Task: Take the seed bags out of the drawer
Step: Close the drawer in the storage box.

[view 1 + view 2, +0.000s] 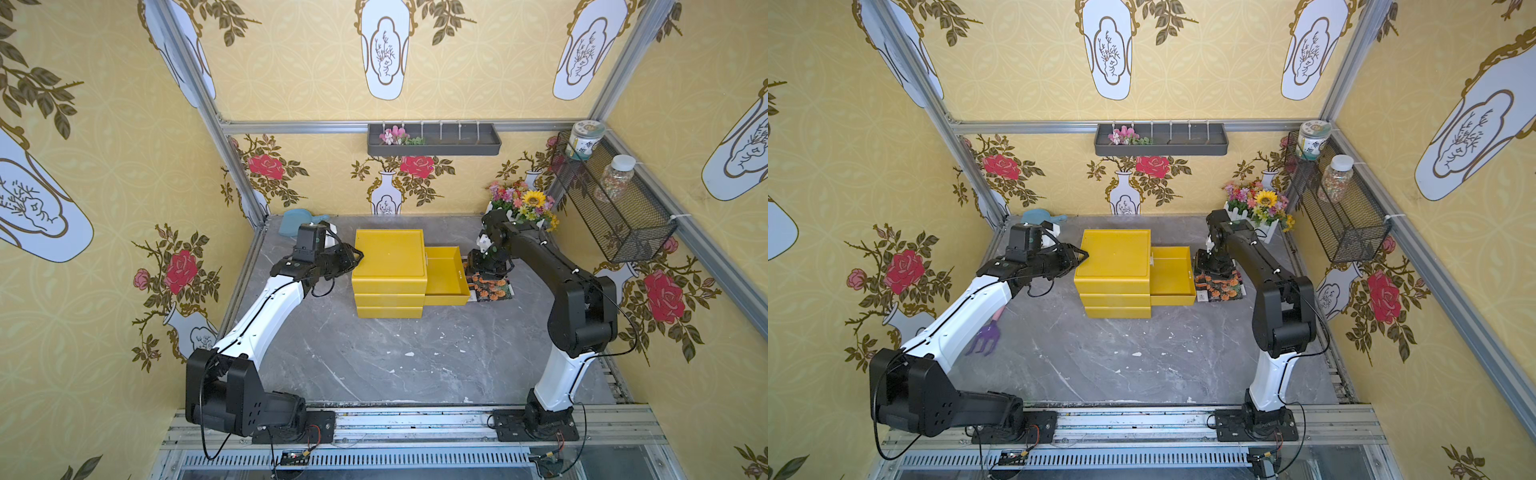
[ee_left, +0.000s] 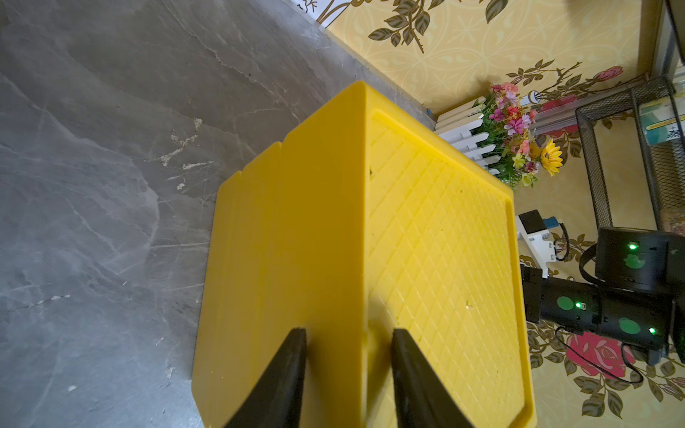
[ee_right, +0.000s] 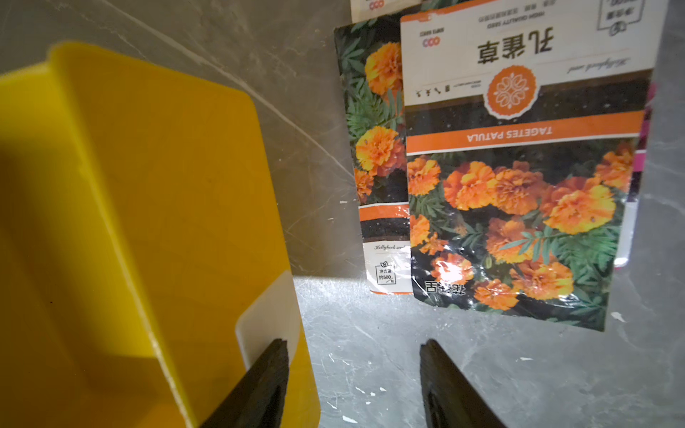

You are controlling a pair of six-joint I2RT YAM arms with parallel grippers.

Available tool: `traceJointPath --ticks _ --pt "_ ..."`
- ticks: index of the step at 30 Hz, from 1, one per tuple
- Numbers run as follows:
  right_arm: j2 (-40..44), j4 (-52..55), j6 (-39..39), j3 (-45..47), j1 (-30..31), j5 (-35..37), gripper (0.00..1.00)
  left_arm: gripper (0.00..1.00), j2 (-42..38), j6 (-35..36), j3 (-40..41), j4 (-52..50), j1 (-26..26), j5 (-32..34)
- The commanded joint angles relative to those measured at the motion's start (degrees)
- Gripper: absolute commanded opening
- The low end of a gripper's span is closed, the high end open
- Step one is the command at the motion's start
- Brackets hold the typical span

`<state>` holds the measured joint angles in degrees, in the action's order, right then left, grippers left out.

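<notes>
Beside pulled-out drawer [image 1: 445,277]: glossy marigold seed bags [image 3: 519,178] overlapping; right tool [image 3: 354,370] open, empty.

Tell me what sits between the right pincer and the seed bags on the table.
Nothing visible does. In the right wrist view the right pincer hangs open over bare table, and the seed bags lie flat just beyond it. The pulled-out drawer stands off to the side, one finger next to its white tab, not across that path.

purple rake [image 1: 984,338] on floor | blue scoop [image 1: 293,222] far corner | fenced flowers [image 1: 523,205] | jars [image 1: 585,139] in mesh basket [image 1: 623,224]
</notes>
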<state>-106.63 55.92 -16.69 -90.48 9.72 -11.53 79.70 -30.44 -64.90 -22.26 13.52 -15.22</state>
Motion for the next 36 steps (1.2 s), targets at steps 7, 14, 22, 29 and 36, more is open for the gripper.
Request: traceJointPath --ticks 7,14,22,29,36 --pt "-0.4 -2.8 -3.9 0.0 3.5 -4.2 0.61 0.42 0.5 0.6 -0.1 -7.3 0.0 1.1" --pt "-3.1 -7.9 -9.6 -0.8 8.3 -11.3 0.61 0.42 0.5 0.6 -0.2 -7.4 0.0 1.3" --pt "-6.1 -15.9 -16.4 -1.1 12.6 -19.4 0.61 0.43 -0.3 0.6 0.7 -7.5 0.0 1.8" --pt "-6.4 -14.0 -15.1 -2.1 12.6 -18.3 0.61 0.43 -0.7 0.6 1.4 -7.5 0.0 1.8" --pt "-5.6 -11.7 -13.0 -1.2 12.3 -15.6 0.61 0.43 -0.4 0.7 1.4 -7.4 0.0 2.0"
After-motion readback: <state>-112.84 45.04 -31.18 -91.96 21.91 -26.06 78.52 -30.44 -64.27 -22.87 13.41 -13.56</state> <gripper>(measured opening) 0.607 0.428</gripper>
